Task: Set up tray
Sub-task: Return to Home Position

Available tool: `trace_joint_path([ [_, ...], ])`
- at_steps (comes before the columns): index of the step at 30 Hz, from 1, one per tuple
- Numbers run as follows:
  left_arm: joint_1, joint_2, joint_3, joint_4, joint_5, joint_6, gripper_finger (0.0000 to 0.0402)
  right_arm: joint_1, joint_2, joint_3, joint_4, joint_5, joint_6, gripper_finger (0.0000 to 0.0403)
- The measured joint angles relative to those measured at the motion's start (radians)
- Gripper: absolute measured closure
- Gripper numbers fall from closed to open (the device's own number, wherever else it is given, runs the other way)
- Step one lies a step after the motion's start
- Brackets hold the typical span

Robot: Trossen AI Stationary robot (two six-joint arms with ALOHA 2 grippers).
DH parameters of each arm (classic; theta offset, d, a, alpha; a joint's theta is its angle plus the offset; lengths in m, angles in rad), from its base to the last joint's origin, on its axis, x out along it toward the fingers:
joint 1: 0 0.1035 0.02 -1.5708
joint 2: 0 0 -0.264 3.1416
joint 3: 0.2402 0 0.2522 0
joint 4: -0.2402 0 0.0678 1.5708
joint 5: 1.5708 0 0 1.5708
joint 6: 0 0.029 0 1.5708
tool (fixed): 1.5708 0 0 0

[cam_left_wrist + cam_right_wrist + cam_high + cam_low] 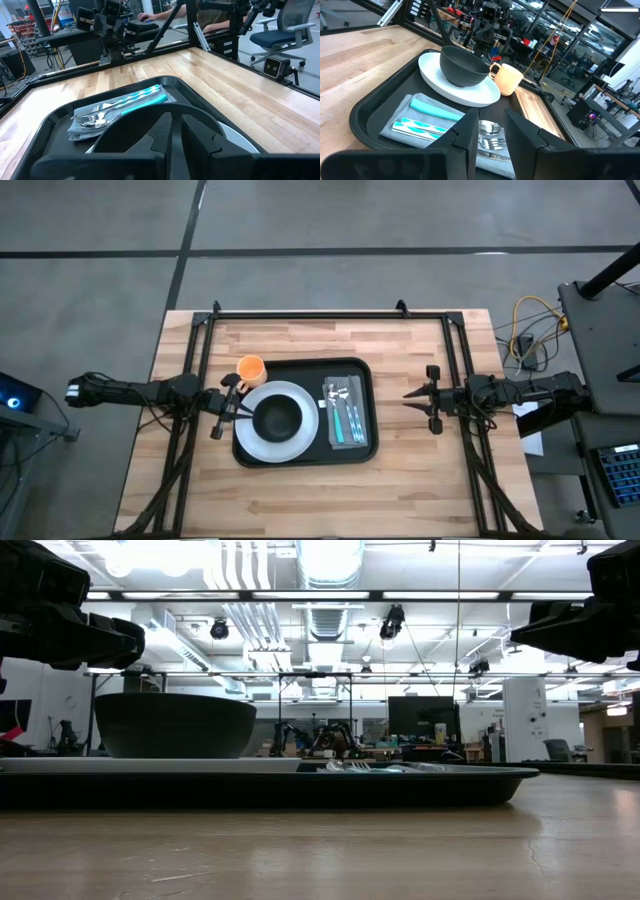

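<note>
Since the large flat black rectangular tray (pixel 305 368), set mid-desk (pixel 300 500), looks fully laid with round white plate (pixel 300 442), dark bowl (pixel 277 418) and cutlery, the left hand (pixel 240 408) hangs clenched and empty at its left rim; the right hand (pixel 407 395), slightly parted and empty, stands well apart.

**A:** Colours on the desk (pixel 420 480)?
**B:** Light wood, butcher-block planks in mixed tan tones. Tray (pixel 300 366) is black. Plate (pixel 254 443) is white, bowl (pixel 277 418) is dark grey, near black. Mug (pixel 250 367) is orange.
**A:** Napkin, cutlery?
**B:** Napkin (pixel 402 116) is plain grey. One handle (pixel 434 110) is solid teal, the other two handles (pixel 417 127) are teal with white stripes. Cutlery heads (pixel 490 129) are silvery.
**A:** Surroundings?
**B:** Frame rails (pixel 300 314) are black. Floor (pixel 100 220) is grey with dark lines.
</note>
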Motion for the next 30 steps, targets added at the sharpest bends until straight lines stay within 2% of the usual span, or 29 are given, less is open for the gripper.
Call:
trace_joint_path([
  [15, 0.0, 0.0, 0.0, 0.0, 0.0, 0.0, 0.0379, 0.0, 0.0, 0.0, 0.0, 0.0, 0.0, 0.0335],
  [30, 0.0, 0.0, 0.0, 0.0, 0.0, 0.0, 0.0379, 0.0, 0.0, 0.0, 0.0, 0.0, 0.0, 0.0322],
])
